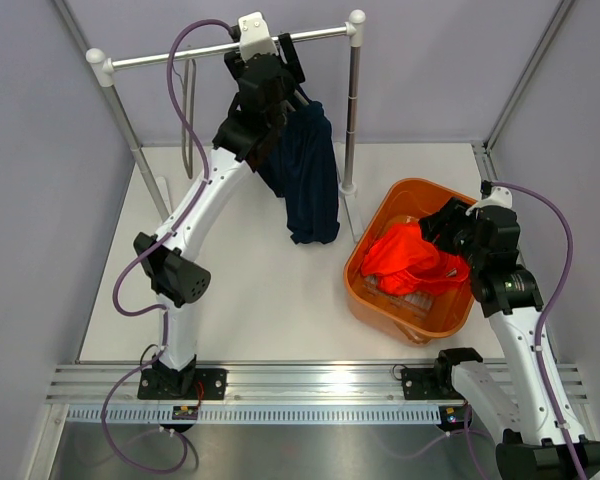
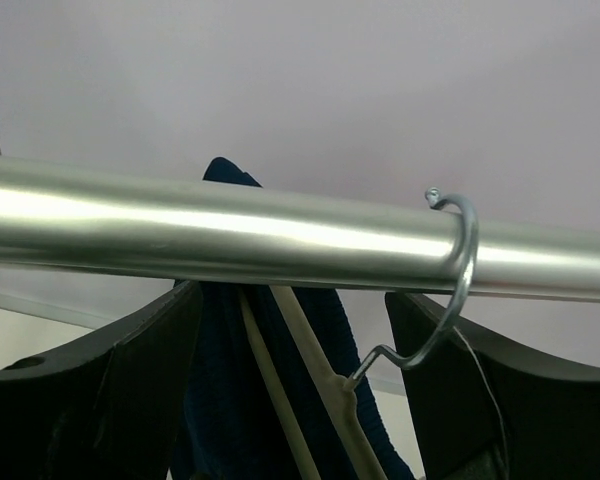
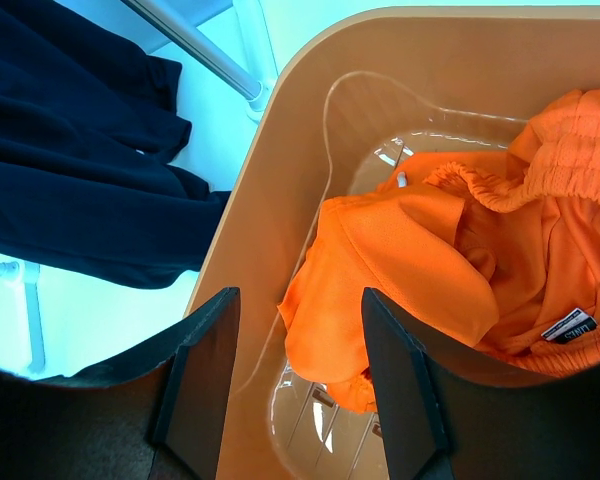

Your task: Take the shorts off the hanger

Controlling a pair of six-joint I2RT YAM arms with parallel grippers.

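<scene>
Navy shorts (image 1: 310,180) hang on a cream hanger (image 2: 320,370) whose metal hook (image 2: 462,270) sits over the silver rail (image 1: 180,55). My left gripper (image 1: 278,62) is raised to the rail and open. In the left wrist view (image 2: 292,300) its fingers stand either side of the hanger's neck without touching it, and the shorts (image 2: 220,400) hang behind. My right gripper (image 1: 442,225) is open and empty above the orange shorts (image 1: 405,255) in the orange basket (image 1: 420,190). It also shows in the right wrist view (image 3: 298,300), over the orange shorts (image 3: 430,270).
The rack's right post (image 1: 353,100) stands between the navy shorts and the basket. Its slanted left leg (image 1: 135,140) stands at the left. A thin grey hanger (image 1: 188,110) hangs near the rail's left end. Enclosure walls close in the back and sides.
</scene>
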